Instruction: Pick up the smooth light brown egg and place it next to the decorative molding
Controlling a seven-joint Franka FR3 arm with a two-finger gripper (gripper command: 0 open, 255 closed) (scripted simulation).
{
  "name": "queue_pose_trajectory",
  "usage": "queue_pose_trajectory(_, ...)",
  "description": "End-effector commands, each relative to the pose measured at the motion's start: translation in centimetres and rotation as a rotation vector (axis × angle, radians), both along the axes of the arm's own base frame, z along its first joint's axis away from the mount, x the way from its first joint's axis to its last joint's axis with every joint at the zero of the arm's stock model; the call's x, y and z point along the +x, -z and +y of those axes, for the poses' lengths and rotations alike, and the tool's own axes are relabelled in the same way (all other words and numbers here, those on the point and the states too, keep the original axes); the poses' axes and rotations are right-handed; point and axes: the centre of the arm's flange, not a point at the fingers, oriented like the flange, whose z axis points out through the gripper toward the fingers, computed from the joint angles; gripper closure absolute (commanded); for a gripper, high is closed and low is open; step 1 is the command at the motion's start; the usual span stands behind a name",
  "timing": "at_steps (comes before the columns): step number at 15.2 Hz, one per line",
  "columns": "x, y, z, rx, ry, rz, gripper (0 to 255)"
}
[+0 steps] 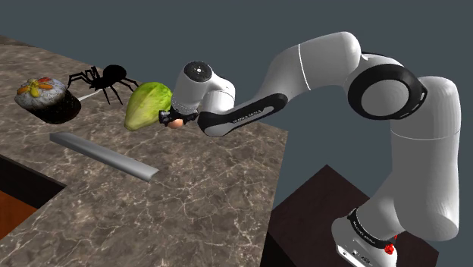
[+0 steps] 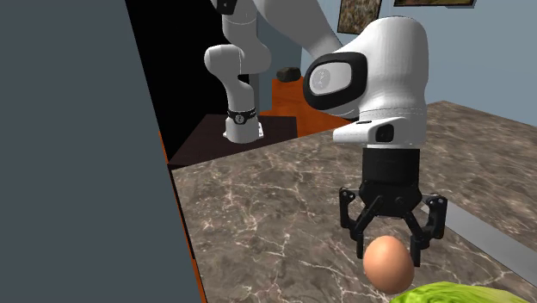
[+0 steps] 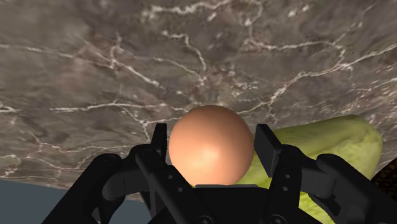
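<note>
A smooth light brown egg [image 1: 176,122] [image 2: 387,263] [image 3: 210,148] sits between the black fingers of my gripper [image 1: 172,119] [image 2: 391,250] [image 3: 213,147], which is shut on it from both sides. Egg and gripper hang a little above the brown marble counter [image 1: 197,197], right beside a green lettuce head [image 1: 148,105]. The decorative molding [image 1: 104,156] [image 2: 492,243] is a long grey strip lying flat on the counter, nearer the front edge in the shoulder view, well apart from the egg.
The lettuce [image 3: 324,147] [image 2: 447,293] lies close against the gripper. A black spider [image 1: 106,79] and a dark sushi roll [image 1: 48,99] rest at the counter's far left. A sunken opening [image 1: 19,199] cuts the counter's lower left. A grey wall [image 2: 77,155] rises nearby.
</note>
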Motion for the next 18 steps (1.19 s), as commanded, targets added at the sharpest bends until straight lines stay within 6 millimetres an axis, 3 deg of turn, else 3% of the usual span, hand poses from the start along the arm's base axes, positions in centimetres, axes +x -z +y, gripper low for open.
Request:
queue_pose_trajectory(1, 0.0, 0.0, 0.0, 0.000, 0.000, 0.000, 255)
queue_pose_trajectory(2, 0.0, 0.0, 0.0, 0.000, 0.000, 0.000, 0)
queue_pose_trajectory(7, 0.0, 0.0, 0.0, 0.000, 0.000, 0.000, 0)
queue_pose_trajectory(11, -2.4, -4.4, -0.1, 0.000, 0.000, 0.000, 0)
queue_pose_trajectory(18, -2.4, -4.4, -0.1, 0.000, 0.000, 0.000, 0)
